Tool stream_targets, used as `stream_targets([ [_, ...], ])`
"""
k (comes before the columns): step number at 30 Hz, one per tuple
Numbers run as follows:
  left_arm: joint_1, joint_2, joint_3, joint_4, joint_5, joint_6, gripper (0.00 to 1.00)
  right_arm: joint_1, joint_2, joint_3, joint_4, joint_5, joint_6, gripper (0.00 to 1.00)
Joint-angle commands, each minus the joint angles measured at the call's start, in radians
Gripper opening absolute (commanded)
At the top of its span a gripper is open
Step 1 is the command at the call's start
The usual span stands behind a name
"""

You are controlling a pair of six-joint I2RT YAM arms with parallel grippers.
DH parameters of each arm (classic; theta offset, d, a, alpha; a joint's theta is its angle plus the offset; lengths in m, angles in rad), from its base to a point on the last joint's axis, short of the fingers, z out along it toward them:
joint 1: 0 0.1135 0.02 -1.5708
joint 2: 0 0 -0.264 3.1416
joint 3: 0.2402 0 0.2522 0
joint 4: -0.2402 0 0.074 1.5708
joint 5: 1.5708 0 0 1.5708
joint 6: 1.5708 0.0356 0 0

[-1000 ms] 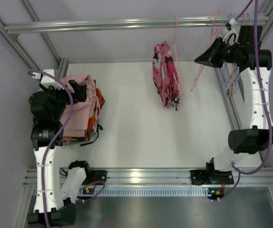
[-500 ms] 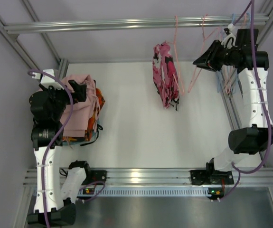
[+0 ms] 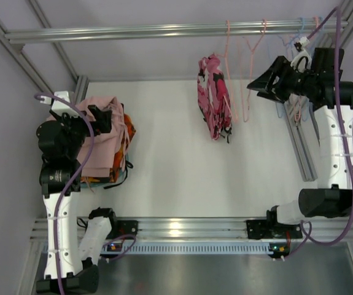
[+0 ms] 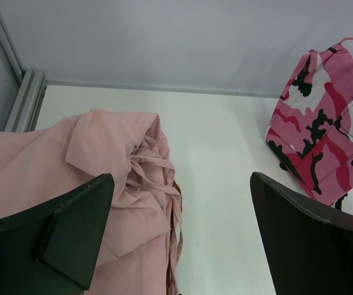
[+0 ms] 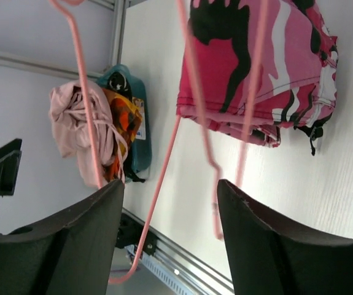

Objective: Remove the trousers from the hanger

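Observation:
Pale pink trousers (image 3: pixel 99 144) lie heaped at the table's left on orange camouflage trousers (image 3: pixel 126 136); the right wrist view also shows the pink pair (image 5: pixel 72 117) and the orange pair (image 5: pixel 122 120). My left gripper (image 3: pixel 105 118) hovers open over this heap (image 4: pixel 72 160) and holds nothing (image 4: pixel 181 184). Pink camouflage trousers (image 3: pixel 213 104) hang folded on a pink hanger (image 3: pixel 228 49) from the top rail (image 3: pixel 133 31). To their right an empty pink hanger (image 3: pixel 250 74) hangs from the rail. My right gripper (image 3: pixel 256 83) is open beside it; its wire (image 5: pixel 158 190) crosses between the spread fingers (image 5: pixel 170 187), not pinched.
A teal item (image 5: pixel 133 110) lies under the heap of trousers. Several more blue and pink hangers (image 3: pixel 293 104) crowd the rail's right end beside my right arm. A slanted frame strut (image 3: pixel 302 153) runs along the table's right side.
My right gripper has opened and let go of the empty pink hanger, which swung from a tilt to hang straight on the rail. The left arm has stayed put.

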Motion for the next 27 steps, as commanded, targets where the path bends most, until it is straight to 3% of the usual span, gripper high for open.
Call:
stream_targets([
  [1,0.001,-0.013,0.022,-0.016,0.031,0.0,0.98,-0.013,-0.085,-0.022,0.057,-0.042,-0.011,0.64],
  [7,0.001,0.014,0.056,-0.108,0.067,-0.013,0.98,-0.011,-0.191,-0.101,0.083,-0.063,-0.038,0.86],
  [11,0.001,0.071,0.107,-0.277,0.091,0.006,0.99,-0.011,-0.263,-0.141,0.078,-0.024,-0.109,0.99],
  [19,0.001,0.128,0.182,-0.518,0.246,0.176,0.98,-0.011,-0.474,-0.25,0.035,-0.054,-0.373,1.0],
  [27,-0.001,0.102,0.18,-0.685,0.288,0.302,0.98,-0.013,-0.797,-0.567,0.06,0.04,-0.486,0.99],
])
